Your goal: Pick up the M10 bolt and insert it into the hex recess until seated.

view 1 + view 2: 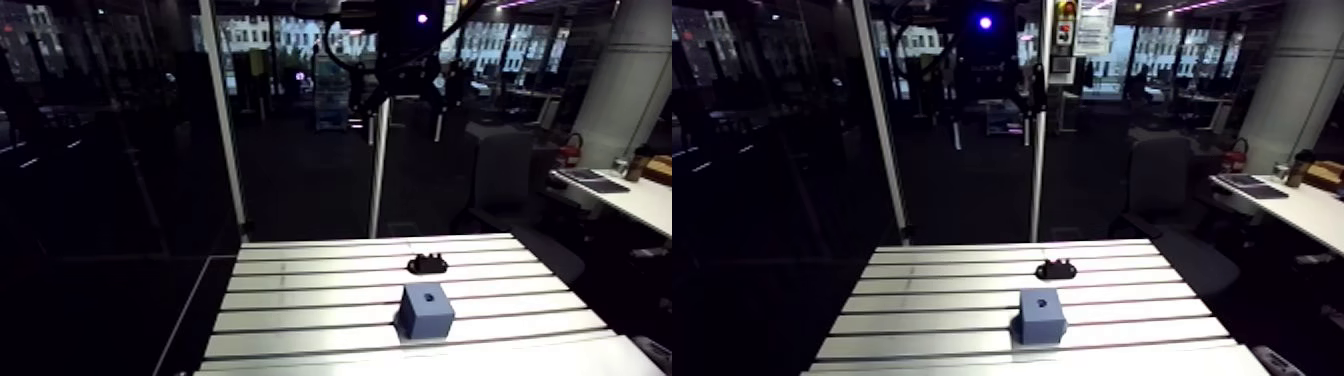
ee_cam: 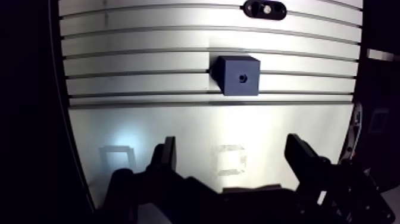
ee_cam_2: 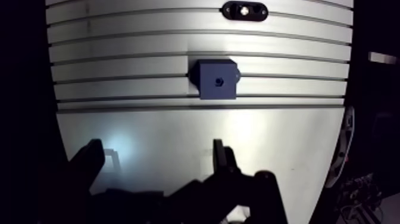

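Observation:
A blue-grey cube block [image 2: 238, 75] with a small hex recess in its top face stands on the slotted table [image 2: 137, 65]. Beyond it, near the table's far edge, a black holder [image 2: 264, 9] carries the bolt, whose bright head [image 2: 267, 9] shows in its middle. In the arm view the block [image 1: 425, 312] sits in front of the holder [image 1: 427, 264]. My gripper [image 2: 233, 158] hangs high above the smooth front part of the table, well short of the block. It is open, with nothing between its fingers [image 2: 168, 152].
Under the gripper, the smooth plate [image 2: 178, 128] bears two faint square marks [image 2: 231, 159]. The table ends in dark drop-offs on both sides. A white post [image 1: 379, 170] rises behind the table's far edge.

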### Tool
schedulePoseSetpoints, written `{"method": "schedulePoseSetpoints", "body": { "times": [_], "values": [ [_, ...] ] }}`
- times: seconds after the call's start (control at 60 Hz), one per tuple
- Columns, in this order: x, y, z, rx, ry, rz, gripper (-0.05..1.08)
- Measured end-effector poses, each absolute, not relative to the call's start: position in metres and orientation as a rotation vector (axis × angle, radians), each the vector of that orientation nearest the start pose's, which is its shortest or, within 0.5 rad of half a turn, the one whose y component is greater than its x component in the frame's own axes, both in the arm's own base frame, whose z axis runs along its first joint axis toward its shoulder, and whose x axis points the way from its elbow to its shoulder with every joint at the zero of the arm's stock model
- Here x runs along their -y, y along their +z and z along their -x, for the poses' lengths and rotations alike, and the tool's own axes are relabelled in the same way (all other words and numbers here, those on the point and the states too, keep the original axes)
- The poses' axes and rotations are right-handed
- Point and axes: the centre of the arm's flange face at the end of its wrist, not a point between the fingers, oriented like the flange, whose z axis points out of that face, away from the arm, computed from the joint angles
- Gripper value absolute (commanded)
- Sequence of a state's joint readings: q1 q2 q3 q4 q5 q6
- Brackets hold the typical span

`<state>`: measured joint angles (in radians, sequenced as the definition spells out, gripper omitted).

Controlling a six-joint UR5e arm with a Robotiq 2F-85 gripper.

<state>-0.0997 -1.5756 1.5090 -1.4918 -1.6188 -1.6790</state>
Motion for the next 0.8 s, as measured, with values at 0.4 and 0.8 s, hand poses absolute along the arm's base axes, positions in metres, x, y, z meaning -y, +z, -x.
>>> {"method": "schedulePoseSetpoints", "body": {
  "times": [0.4, 0.8],
  "values": [
    [0.05, 0.502, 0.52, -3.129, 0.082, -0.037, 0.01],
    [0.009, 0.465, 0.555, -3.14, 0.081, 0.012, 0.01]
  ]
}}
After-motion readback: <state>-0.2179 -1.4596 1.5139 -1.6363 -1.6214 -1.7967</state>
